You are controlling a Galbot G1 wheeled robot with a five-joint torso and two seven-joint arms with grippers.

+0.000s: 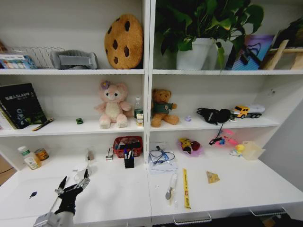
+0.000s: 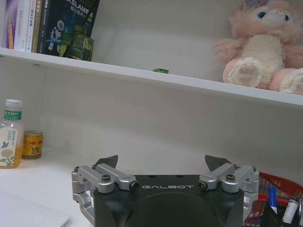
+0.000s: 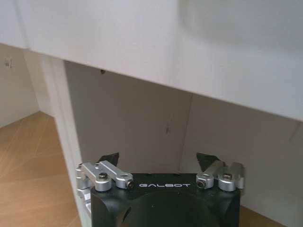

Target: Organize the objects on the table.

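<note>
"GALBOT" is printed in pale letters on the black body of both my claws. My left claw (image 1: 74,185) hangs over the near left part of the long white desk (image 1: 236,182), its two dark tips spread wide with nothing between them. My right claw (image 3: 158,160) sits low beside a white panel above wooden floor, tips equally apart and empty.

From my left wrist I read part of a title, "ASLAM", on the dark book (image 2: 66,23) standing on the lower shelf; the head view shows the same book, with "SLAM" legible in its title. A clear bottle with a green-printed label (image 2: 9,135) and a small yellow can (image 2: 32,144) stand together at the desk's back left corner.

The small black pen cup (image 1: 129,161) stands at the back of the desk near the middle, holding pens, just in front of a red mesh basket (image 1: 128,145) with small items in it. A pink bowl (image 1: 190,147) further right holds a red and yellow thing I cannot identify.

The tiny green toy car (image 1: 79,121) sits on the lower shelf, left of a pink plush rabbit (image 1: 112,105).
</note>
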